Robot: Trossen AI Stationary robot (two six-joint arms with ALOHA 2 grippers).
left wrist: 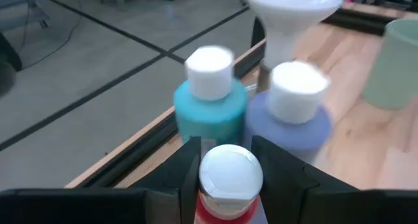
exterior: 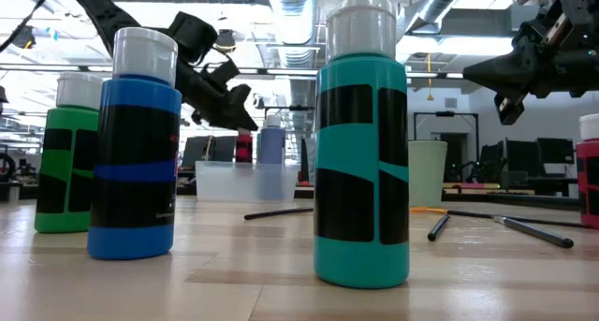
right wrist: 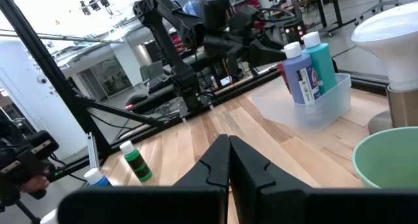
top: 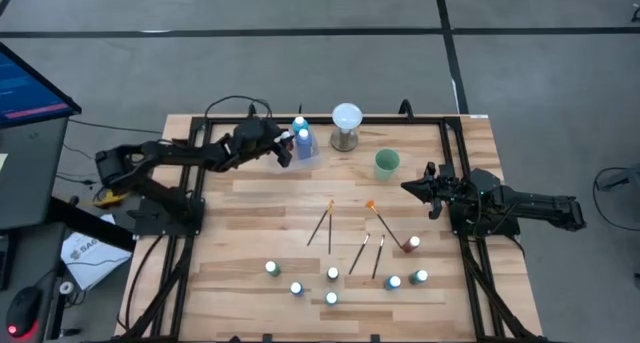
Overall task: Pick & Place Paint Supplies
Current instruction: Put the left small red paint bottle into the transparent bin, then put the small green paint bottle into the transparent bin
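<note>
I am holding the left gripper (left wrist: 225, 160) at the far left part of the table, its fingers clamped on a red bottle (left wrist: 225, 185) with a white cap, at the left end of the clear tray (right wrist: 307, 110). Inside that tray a teal bottle (left wrist: 209, 96) and a blue bottle (left wrist: 292, 110) are standing upright side by side. The right gripper (top: 412, 188) is hanging over the right side with its fingers pressed together, gripping nothing, near the green cup (top: 387, 163). Brushes (top: 322, 223) are lying mid-table, and more bottles (top: 332, 274) are standing along the near edge.
</note>
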